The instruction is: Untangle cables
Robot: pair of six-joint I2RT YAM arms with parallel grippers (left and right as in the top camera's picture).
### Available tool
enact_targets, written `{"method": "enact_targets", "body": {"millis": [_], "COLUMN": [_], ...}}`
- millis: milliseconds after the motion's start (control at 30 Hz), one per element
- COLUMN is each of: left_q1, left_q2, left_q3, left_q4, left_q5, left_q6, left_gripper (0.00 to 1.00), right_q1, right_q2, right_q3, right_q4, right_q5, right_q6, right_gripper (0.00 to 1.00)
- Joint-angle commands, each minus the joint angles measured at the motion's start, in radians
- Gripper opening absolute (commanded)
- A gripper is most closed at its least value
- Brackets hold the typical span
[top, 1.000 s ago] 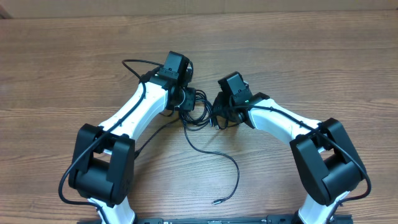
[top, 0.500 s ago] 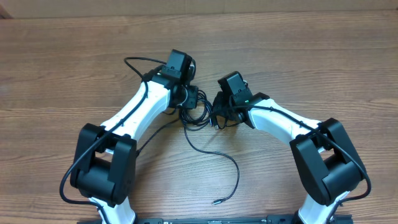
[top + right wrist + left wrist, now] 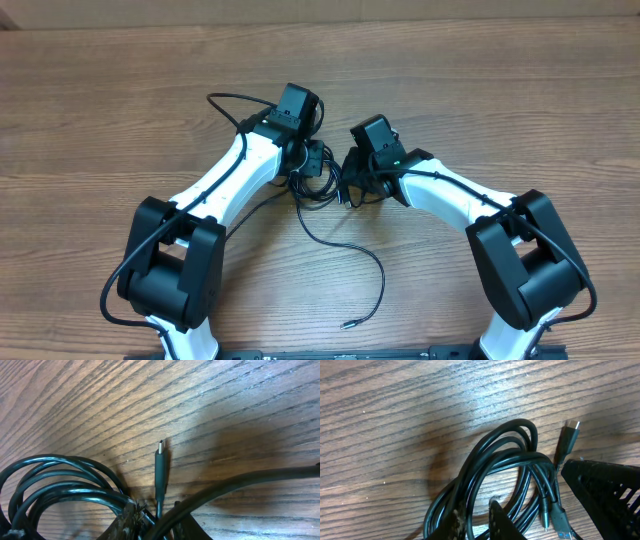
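While both arms crowd the tangle mid-table, I note the left side first. My left gripper (image 3: 476, 511) stands narrow at the coiled loops of the cables (image 3: 318, 185). Whether a strand is truly pinched, I cannot tell.

Centre: the cables lie bunched on the table (image 3: 500, 80) between my two wrists. One loose strand (image 3: 384, 285) trails toward the near edge, its end free.

Right: my right gripper (image 3: 157, 527) is nearly closed on a strand of the cables. A silver-tipped plug (image 3: 160, 465) lies just beyond the tips.

Judgement: the step in hand is parting the bundle. To do it well, I should draw the hands apart slowly and low, watch that the loops slip rather than cinch, and feed plug ends back through.

Containers: none in view.
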Motion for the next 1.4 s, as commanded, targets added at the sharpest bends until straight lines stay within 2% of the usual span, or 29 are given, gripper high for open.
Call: {"method": "enact_targets", "body": {"millis": [0,267,600,933,1133,1200,1367], "left_q1": [-0.005,-0.005,-0.005,-0.007,-0.008,-0.006,-0.001], "left_q2": [0.014,0.089,0.093,0.107,0.143,0.143,0.135], "left_q3": [0.016,0.016,0.025,0.023,0.023,0.023,0.05], "left_q4": [0.006,0.017,0.042,0.031,0.031,0.031,-0.02], "left_q5": [-0.011,-0.012,-0.012,-0.022,-0.022,-0.021,-0.018], "left_q6": [-0.013,-0.012,-0.012,-0.012,-0.012,-0.012,-0.012], "left_gripper": [0.17,0.18,0.27,0.28,0.17,0.05,0.04], "right_q1": [-0.001,-0.001,-0.001,-0.001,-0.001,-0.001,-0.001], "right_q2": [-0.018,-0.018,-0.018,-0.018,-0.018,-0.018,-0.018], "right_q3": [-0.004,-0.004,-0.004,-0.004,-0.004,-0.004,-0.004], "right_q4": [0.004,0.004,0.004,0.004,0.004,0.003,-0.006], "right_q5": [-0.005,-0.005,-0.005,-0.005,-0.005,-0.005,-0.005], "right_q6": [-0.012,-0.012,-0.012,-0.013,-0.027,-0.027,-0.031], "right_gripper": [0.2,0.2,0.2,0.2,0.2,0.21,0.21]}}
